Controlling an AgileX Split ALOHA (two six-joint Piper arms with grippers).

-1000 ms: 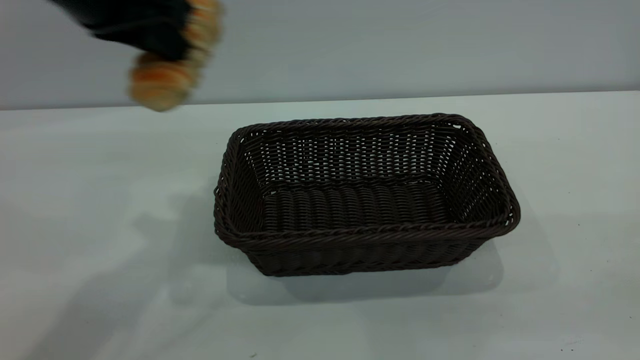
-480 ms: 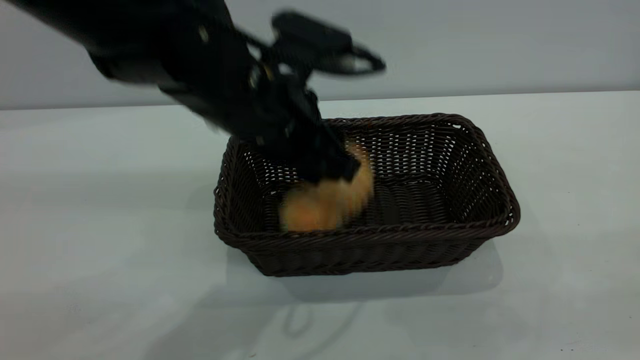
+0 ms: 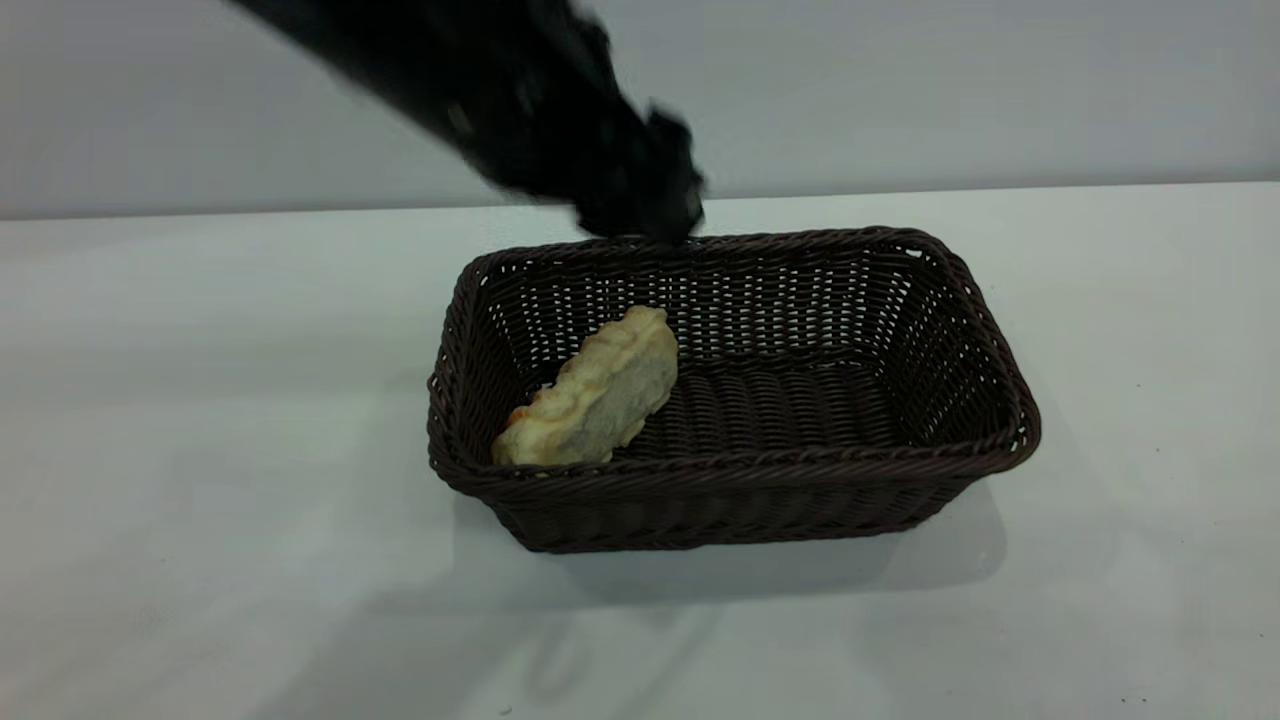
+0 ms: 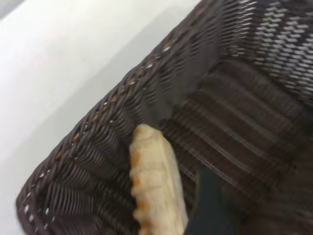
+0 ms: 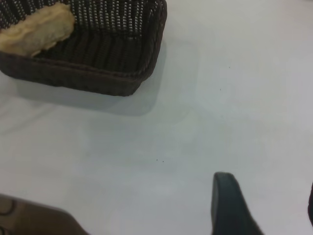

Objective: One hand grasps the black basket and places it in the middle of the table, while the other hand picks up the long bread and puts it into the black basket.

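The black basket [image 3: 730, 462] stands in the middle of the white table [image 3: 200, 500]. The long bread [image 3: 595, 395] lies inside it at its left end, pale underside up, leaning on the left wall. My left gripper [image 3: 640, 205] is blurred, above the basket's back rim, clear of the bread and empty. In the left wrist view the bread [image 4: 156, 186] lies against the basket wall [image 4: 122, 103], with one dark finger [image 4: 210, 200] beside it and not touching it. My right gripper [image 5: 269, 210] is open over bare table, away from the basket [image 5: 98, 81] and the bread [image 5: 36, 29].
Bare white table surrounds the basket on all sides. A grey wall [image 3: 1000, 90] rises behind the table's back edge. The left arm casts a shadow on the table in front of the basket.
The left gripper carried the bread from the upper left down into the basket, let go of it, and has risen above the back rim. The bread now lies still.
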